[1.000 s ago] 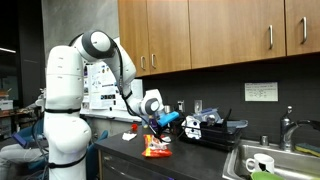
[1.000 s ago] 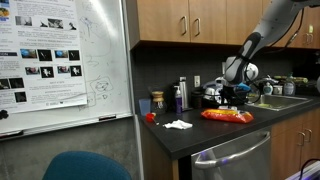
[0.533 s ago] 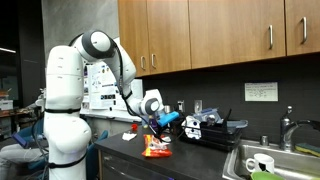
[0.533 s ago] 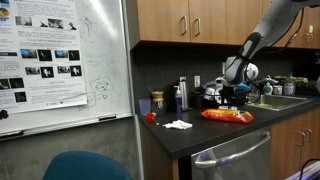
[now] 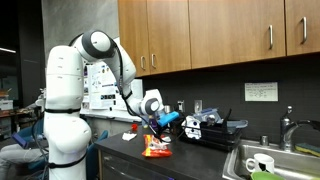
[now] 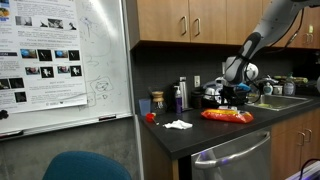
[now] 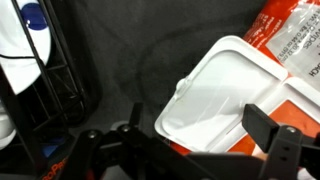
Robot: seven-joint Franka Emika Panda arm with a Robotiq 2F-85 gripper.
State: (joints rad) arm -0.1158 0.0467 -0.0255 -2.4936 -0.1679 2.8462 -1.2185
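Observation:
My gripper (image 7: 200, 128) hangs open just above a white plastic lid-like container (image 7: 225, 90) that lies on an orange packet of wipes. One dark finger (image 7: 132, 122) stands left of the container and the other one over its right part, with nothing gripped between them. In both exterior views the gripper (image 5: 156, 126) (image 6: 236, 97) hovers low over the orange packet (image 5: 156, 150) (image 6: 227, 116) on the dark countertop (image 6: 200, 135).
A black wire rack (image 7: 60, 75) with a white, blue-marked item (image 7: 25, 30) stands close beside the gripper. A dish rack (image 5: 215, 130), a sink (image 5: 270, 158) with a mug (image 5: 257, 165), a white napkin (image 6: 178, 125) and bottles (image 6: 180, 95) share the counter. Wooden cabinets (image 5: 220, 30) hang overhead.

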